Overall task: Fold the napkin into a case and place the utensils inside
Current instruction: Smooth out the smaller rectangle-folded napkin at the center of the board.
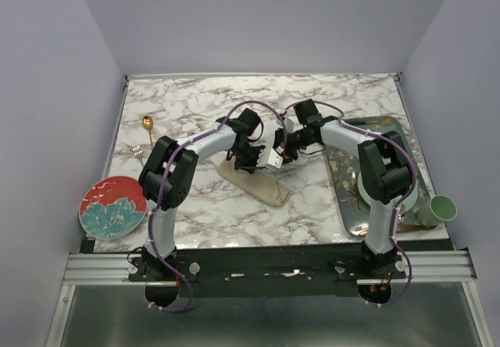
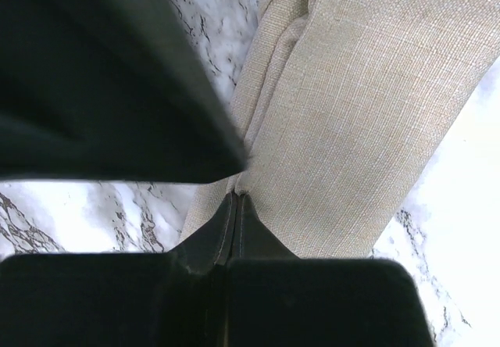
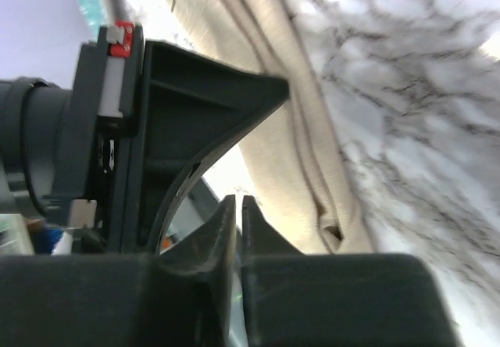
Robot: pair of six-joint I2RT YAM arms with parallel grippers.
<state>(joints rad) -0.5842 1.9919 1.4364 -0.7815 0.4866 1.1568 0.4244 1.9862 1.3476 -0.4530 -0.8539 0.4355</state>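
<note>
Nearest my bases, a red flowered plate [image 1: 95, 197] sits at the left front corner of the worktop [image 1: 203, 218]. A pale green cup [image 1: 441, 209] stands at the right front, beside a dark patterned tray [image 1: 348, 202]. Further in, the napkin [image 1: 262, 184] lies folded into a narrow oblong, slanting from far left to near right. My left pincer [image 2: 237, 197] is about midway along its far long side, jaws pressed fully together on a crease at the cloth's edge. My right pincer [image 3: 238, 205] hangs just beside the left one, jaws almost together with only a thin slit, gripping nothing that I can see. Farthest off, the gold spoon [image 1: 147, 122] lies toward the far left, well apart from the napkin.
</note>
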